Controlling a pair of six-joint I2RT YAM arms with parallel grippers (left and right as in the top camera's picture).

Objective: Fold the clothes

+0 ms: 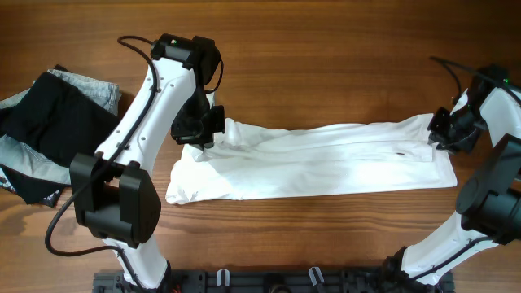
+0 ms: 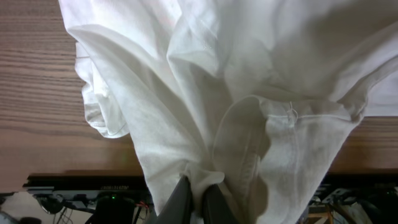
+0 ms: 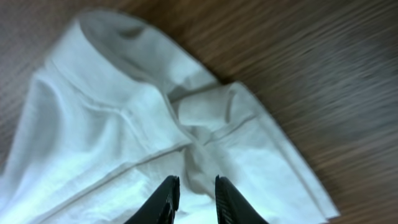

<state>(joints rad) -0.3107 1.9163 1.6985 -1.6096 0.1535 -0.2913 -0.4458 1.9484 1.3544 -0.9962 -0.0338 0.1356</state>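
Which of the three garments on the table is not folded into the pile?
The white trousers, stretched long between both grippers; the black and grey-blue garments lie piled far left.
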